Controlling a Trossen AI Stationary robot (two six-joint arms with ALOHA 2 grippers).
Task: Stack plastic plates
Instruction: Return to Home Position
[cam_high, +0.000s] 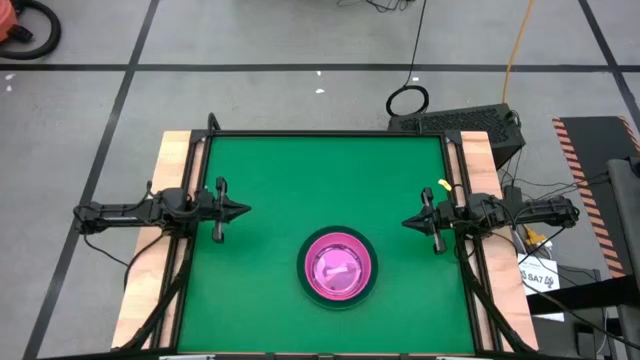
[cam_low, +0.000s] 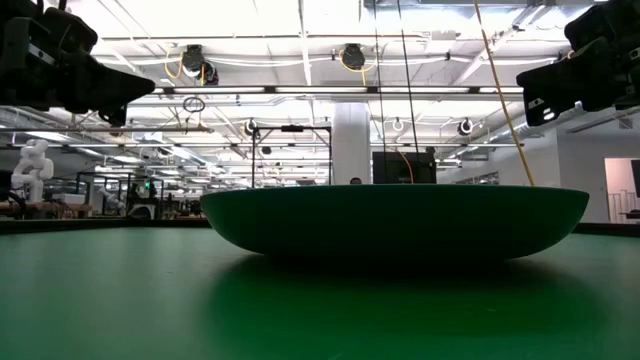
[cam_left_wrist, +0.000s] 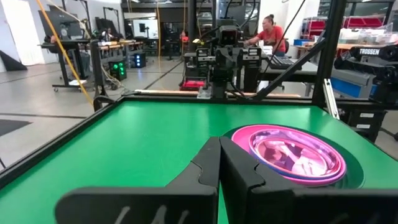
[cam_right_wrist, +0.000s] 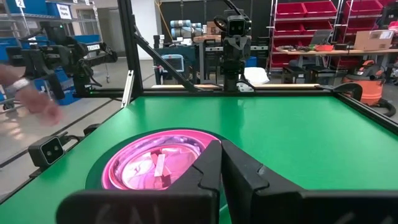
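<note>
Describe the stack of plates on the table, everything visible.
The stack of plates is one nested pile, level and right way up on the green table, about midway between its sides, in the half at the high view's bottom. A dark plate at the bottom shows as a rim round a solid pink plate; glossy translucent pink plates lie inside. From table height only its dark, shallow curved underside shows. Only the table touches it; the left gripper and right gripper stand apart, fingers shut.
</note>
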